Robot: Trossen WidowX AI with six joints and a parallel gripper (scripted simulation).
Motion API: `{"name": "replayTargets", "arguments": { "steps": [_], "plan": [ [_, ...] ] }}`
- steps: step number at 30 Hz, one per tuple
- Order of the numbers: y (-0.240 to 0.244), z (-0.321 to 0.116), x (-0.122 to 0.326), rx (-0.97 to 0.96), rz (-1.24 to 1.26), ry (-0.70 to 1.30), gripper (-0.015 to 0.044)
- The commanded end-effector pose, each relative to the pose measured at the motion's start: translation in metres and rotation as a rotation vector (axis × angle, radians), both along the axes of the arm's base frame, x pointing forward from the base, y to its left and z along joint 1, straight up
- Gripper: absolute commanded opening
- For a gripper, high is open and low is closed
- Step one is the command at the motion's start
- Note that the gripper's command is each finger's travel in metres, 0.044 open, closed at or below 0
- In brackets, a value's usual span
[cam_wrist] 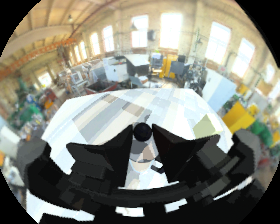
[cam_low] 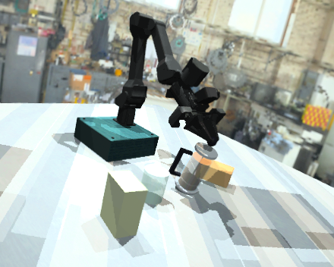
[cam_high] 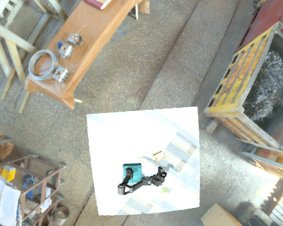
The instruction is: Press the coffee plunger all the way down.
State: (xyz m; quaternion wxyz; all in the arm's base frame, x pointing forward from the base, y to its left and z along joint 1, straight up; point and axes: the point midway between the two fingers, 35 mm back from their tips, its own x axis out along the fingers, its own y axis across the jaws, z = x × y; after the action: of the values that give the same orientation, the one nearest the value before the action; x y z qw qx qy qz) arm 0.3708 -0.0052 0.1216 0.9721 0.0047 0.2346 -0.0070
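From the top, the black parallel-jaw gripper [cam_high: 161, 177] reached out from the teal block base [cam_high: 132, 171], an orange box [cam_high: 158, 155] just beyond it; the press itself was hidden under the arm.

Outside view: the gripper [cam_low: 209, 139] sat directly above the glass coffee press with black handle [cam_low: 190, 171], fingers clamped on the plunger knob at the lid. A pale translucent cup [cam_low: 155, 186] and an olive block [cam_low: 122, 203] stood nearer the camera.

Wrist view: the dark round plunger knob [cam_wrist: 141, 133] was pinched between both fingers.
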Motion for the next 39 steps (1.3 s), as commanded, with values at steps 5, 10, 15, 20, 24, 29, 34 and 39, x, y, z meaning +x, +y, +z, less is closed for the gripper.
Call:
{"name": "replayTargets", "arguments": {
  "steps": [5,10,15,20,24,29,34,39],
  "plan": [
    [0.000,-0.007,0.000,-0.004,0.003,0.026,0.0117],
    [0.000,-0.007,0.001,-0.004,0.003,0.026,0.0117],
    [0.000,-0.001,0.001,0.000,0.000,0.003,0.0117],
    [0.000,-0.001,0.001,0.000,0.000,0.003,0.0117],
    [0.000,-0.001,0.001,0.000,0.000,0.003,0.0222],
    [0.000,-0.001,0.001,0.000,0.000,0.003,0.0353],
    [0.000,-0.001,0.001,0.000,0.000,0.003,0.0440],
    [0.000,0.016,-0.004,-0.001,0.000,0.009,0.0440]
  ]
}}
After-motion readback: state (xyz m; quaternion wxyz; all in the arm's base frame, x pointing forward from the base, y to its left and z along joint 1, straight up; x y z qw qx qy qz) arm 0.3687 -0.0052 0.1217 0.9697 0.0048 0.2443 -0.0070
